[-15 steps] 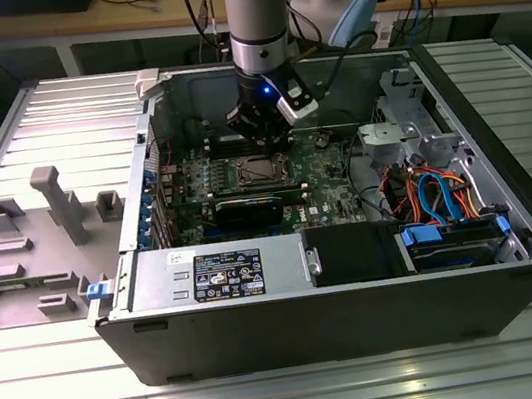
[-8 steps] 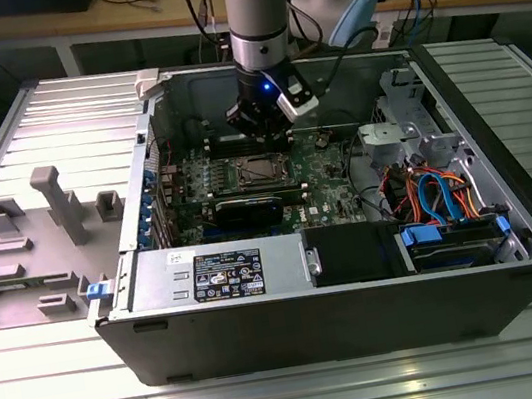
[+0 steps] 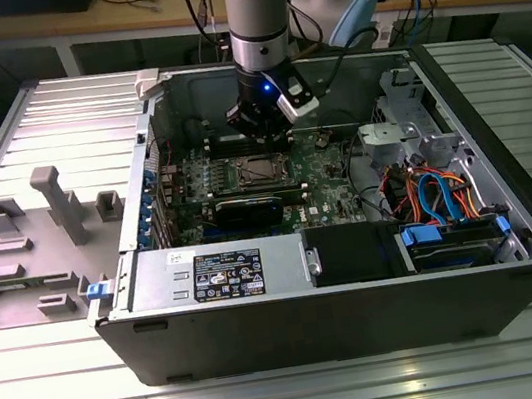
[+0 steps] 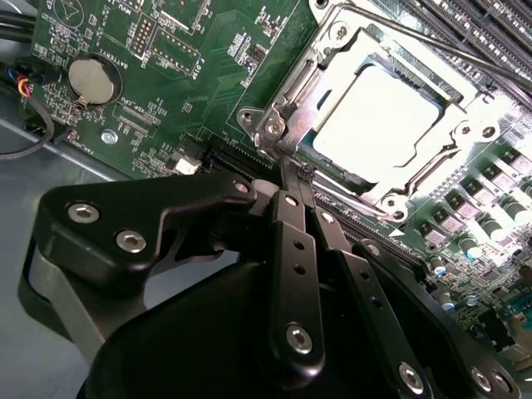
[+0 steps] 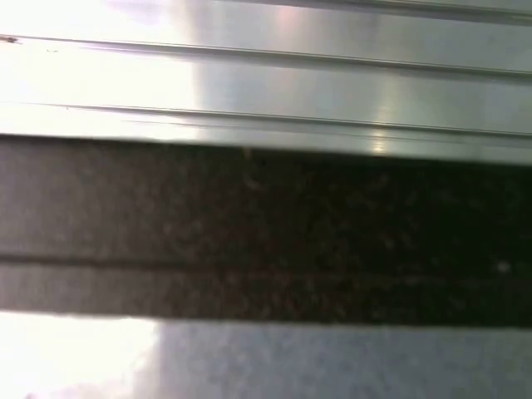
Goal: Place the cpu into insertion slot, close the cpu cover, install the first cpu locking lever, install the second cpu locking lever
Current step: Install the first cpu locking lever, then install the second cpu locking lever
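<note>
The computer case (image 3: 346,323) lies open on the slatted table (image 3: 296,387), with a grey fixture tray (image 3: 27,227) lying beside it toward the exterior view's left. The motherboard (image 3: 326,165) lies flat on the case floor, near the case's far wall. The insertion slot (image 3: 260,169) sits on the motherboard, the cpu (image 4: 378,120) lies in it, and the cpu cover (image 4: 332,62) lies down around the cpu. The gripper (image 3: 268,134) hangs just above the slot's far edge. The power supply (image 3: 219,271) lies along the case's near wall, and the drive bay (image 3: 453,231) fills the near corner toward the exterior view's right.
</note>
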Motion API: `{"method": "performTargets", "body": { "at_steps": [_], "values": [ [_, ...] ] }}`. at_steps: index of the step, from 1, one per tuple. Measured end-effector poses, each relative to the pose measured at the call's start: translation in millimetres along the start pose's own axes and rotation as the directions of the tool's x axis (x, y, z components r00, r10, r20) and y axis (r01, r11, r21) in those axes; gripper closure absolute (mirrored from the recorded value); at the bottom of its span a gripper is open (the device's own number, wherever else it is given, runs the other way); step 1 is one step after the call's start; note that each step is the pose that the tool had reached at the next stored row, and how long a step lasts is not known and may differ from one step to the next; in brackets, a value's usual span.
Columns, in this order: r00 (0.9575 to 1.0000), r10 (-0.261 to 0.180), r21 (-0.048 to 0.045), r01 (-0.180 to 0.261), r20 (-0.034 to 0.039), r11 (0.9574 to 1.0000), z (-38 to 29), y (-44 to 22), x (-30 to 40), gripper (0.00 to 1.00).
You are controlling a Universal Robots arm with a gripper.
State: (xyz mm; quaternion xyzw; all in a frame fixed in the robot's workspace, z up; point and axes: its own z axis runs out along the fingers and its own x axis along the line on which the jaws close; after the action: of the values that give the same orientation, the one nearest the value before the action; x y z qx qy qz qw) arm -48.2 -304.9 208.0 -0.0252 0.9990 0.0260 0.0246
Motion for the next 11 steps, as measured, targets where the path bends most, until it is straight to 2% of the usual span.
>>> {"method": "performTargets", "body": {
  "at_steps": [8, 11],
  "values": [
    [1.0, 0.0, 0.0, 0.0, 0.0, 1.0, 0.0, -0.1, 0.0, 0.89],
    [1.0, 0.0, 0.0, 0.0, 0.0, 1.0, -0.1, -2.3, 0.1, 0.89]
  ]
}}
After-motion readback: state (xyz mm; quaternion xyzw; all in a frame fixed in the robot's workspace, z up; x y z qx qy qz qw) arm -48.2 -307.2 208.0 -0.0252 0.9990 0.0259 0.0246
